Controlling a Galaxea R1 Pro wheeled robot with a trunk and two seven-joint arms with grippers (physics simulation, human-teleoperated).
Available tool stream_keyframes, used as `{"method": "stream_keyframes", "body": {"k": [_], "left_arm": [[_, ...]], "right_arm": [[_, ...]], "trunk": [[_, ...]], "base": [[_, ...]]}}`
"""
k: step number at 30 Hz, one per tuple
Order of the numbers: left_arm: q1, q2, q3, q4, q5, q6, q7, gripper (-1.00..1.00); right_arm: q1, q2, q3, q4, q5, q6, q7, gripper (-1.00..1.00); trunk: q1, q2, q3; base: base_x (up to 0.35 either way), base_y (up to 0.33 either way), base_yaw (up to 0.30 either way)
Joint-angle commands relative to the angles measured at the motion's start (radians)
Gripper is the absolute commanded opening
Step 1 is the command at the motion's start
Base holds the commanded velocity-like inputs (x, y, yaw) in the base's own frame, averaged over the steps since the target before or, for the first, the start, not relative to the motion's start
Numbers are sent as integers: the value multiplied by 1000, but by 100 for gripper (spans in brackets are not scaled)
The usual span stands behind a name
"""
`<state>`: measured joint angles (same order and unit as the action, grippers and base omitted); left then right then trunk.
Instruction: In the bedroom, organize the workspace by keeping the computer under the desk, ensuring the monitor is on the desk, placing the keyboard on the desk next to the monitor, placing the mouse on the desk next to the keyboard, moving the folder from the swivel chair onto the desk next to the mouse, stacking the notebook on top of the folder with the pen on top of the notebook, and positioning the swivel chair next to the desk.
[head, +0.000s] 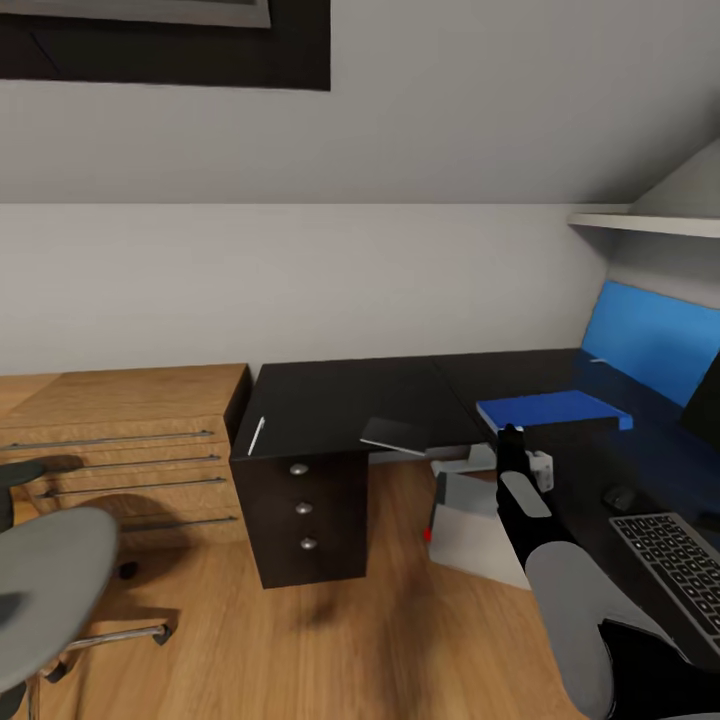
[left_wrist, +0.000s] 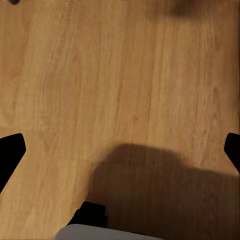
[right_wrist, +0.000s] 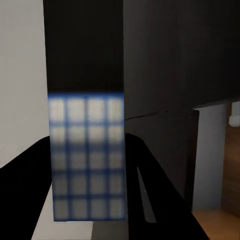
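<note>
Swivel chair (head: 50, 575) at your far left, on wood floor (head: 330, 650). Pen (head: 256, 436) on desk (head: 330, 410) above drawer unit; notebook (head: 393, 435) overhanging front edge. Computer (head: 475, 535) under desk. Your right gripper (head: 512, 432) clamps blue folder (head: 553, 411) over desk. Mouse (head: 620, 497), keyboard (head: 675, 565) further right. Left gripper (left_wrist: 120, 150) fingers spread wide, nothing held.

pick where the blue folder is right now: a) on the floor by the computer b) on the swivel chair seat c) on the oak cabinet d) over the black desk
d: in the head view the blue folder is held over the black desk, with the right gripper at its near edge, well away from the swivel chair.
</note>
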<state>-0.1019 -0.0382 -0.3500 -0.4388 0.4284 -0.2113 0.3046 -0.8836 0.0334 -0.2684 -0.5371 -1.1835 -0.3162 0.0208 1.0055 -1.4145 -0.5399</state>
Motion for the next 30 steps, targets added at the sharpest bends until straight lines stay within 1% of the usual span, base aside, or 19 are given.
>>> {"method": "stream_keyframes", "body": {"k": [1, 11, 18, 23, 30], "left_arm": [[-1, 1, -9, 0, 9, -5, 7, 100], [-1, 1, -7, 0, 9, -5, 8, 100], [-1, 1, -7, 0, 9, -5, 8, 100], [-1, 1, -7, 0, 9, -5, 8, 100], [-1, 2, -7, 0, 11, -4, 8, 100]], "right_arm": [[0, 0, -2, -1, -9, -2, 2, -100], [0, -2, -2, 4, -7, -6, 2, -100], [0, -3, -2, 5, -8, -5, 1, -100], [0, 4, -2, 5, -15, -3, 2, -100], [0, 3, -2, 5, -15, -4, 2, -100]], "trunk": [[0, 0, -1], [0, 0, -1], [0, 0, -1], [0, 0, -1], [0, 0, -1]], "base": [[235, -194, 0], [224, -211, 0], [34, -42, 0], [1, -1, 0], [0, 0, 0]]}}
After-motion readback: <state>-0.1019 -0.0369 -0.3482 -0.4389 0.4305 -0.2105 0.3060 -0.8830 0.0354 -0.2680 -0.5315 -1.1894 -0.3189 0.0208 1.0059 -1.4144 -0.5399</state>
